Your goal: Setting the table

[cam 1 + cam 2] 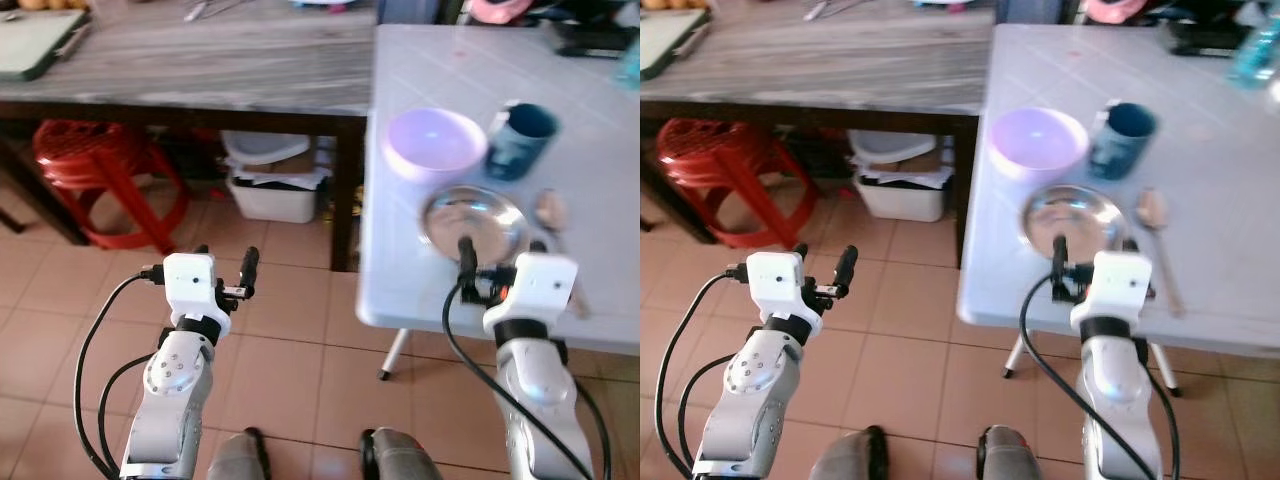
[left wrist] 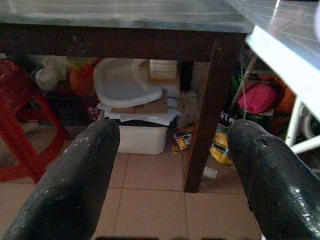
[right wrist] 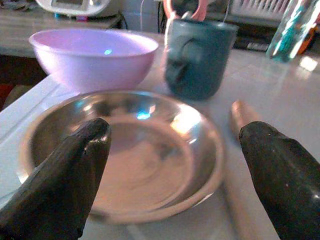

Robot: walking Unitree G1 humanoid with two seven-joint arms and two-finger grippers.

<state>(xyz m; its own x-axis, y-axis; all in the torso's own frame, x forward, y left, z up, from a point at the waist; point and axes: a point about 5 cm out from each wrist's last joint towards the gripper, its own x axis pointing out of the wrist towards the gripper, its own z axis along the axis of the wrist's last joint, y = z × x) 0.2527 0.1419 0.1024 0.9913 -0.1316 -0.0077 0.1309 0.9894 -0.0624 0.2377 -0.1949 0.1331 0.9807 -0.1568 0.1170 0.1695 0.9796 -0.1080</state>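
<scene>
A white table (image 1: 410,285) at the right carries a lilac bowl (image 1: 435,142), a dark blue mug (image 1: 522,140), a shiny steel plate (image 1: 473,222) and a wooden spoon (image 1: 550,212) just right of the plate. My right gripper (image 1: 503,258) is open at the table's near edge, level with the plate's near rim, with nothing between its fingers. In the right wrist view the plate (image 3: 130,155) lies straight ahead between the fingers, with the bowl (image 3: 92,55) and mug (image 3: 197,57) behind it. My left gripper (image 1: 225,258) is open and empty over the tiled floor.
A long dark wooden table (image 1: 200,60) stands at the back left, butting against the white table. Beneath it are a red plastic stool (image 1: 95,165) and a white bin (image 1: 272,185) with a lid. The white table's folding leg (image 1: 393,355) stands near my feet.
</scene>
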